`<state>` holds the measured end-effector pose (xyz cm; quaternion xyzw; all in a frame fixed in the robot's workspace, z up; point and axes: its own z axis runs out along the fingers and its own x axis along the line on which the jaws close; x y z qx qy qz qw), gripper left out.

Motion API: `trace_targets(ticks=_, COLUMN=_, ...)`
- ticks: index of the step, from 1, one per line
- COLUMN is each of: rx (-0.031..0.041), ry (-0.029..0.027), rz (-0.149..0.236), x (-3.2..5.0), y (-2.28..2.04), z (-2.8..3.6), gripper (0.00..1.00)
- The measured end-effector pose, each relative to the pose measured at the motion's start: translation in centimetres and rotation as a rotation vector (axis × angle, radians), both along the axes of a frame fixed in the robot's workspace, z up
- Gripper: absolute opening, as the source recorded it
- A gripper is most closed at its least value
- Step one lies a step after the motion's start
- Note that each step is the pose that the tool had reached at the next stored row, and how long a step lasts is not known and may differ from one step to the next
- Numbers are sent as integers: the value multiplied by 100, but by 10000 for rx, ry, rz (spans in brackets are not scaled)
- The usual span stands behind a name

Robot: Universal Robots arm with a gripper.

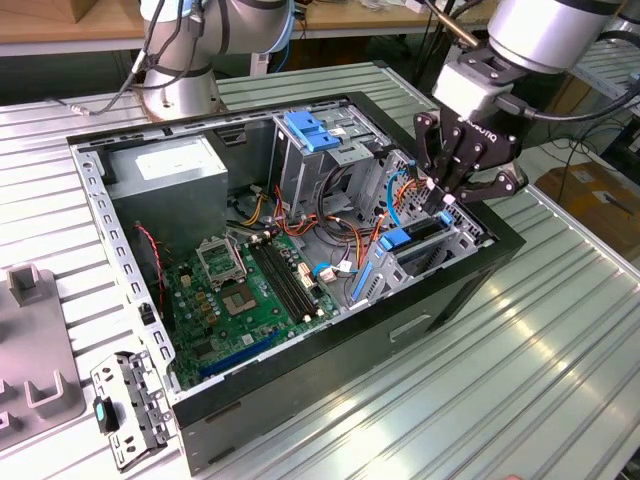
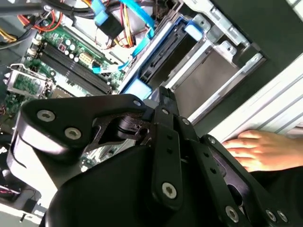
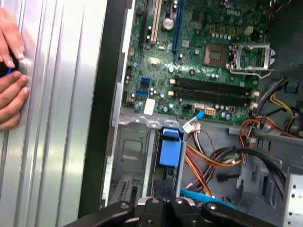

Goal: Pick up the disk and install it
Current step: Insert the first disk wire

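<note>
The claw (image 1: 445, 203), clenched shut, was at the disk (image 2: 158, 59), which stood on edge in the bay at the computer case's (image 1: 330, 360) front corner. Seating it well likely called for a straight, steady push, clear of the cables (image 3: 208, 156) inside the case. The drive was dark, its carrier frame bright blue.

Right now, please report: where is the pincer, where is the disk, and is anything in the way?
Pincer low at the drive bay. Disk in bay, under pincer. Cables close beside; a person's hand on table, outside case.
</note>
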<state>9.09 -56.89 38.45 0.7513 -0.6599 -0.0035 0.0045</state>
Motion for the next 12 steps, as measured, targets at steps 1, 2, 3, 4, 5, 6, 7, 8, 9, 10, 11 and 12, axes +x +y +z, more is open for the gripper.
trace_targets(ticks=1, rx=2, ry=1, rz=28, x=56, y=1, z=-1, gripper=11)
trace_targets(ticks=2, rx=1, ry=1, rz=44, x=93, y=2, z=-1, gripper=11)
trace_targets(ticks=3, rx=1, ry=1, rz=61, x=137, y=4, z=-1, gripper=11)
trace_targets(ticks=4, rx=1, ry=1, rz=85, x=199, y=6, z=-2, gripper=11)
trace_targets(ticks=5, rx=1, ry=1, rz=113, x=266, y=9, z=-5, gripper=11)
trace_targets(ticks=6, rx=0, ry=1, rz=130, x=309, y=11, z=-6, gripper=11)
trace_targets(ticks=7, rx=1, ry=1, rz=146, x=349, y=13, z=-8, gripper=11)
trace_targets(ticks=8, rx=2, ry=1, rz=172, x=397, y=16, z=-13, gripper=11)
trace_targets(ticks=9, rx=2, ry=1, rz=195, x=427, y=17, z=-17, gripper=11)
trace_targets(ticks=10, rx=2, ry=1, rz=230, x=452, y=19, z=-19, gripper=11)
trace_targets(ticks=11, rx=4, ry=1, rz=310, x=463, y=19, z=-18, gripper=11)
trace_targets(ticks=12, rx=14, ry=1, rz=536, x=466, y=19, z=-18, gripper=11)
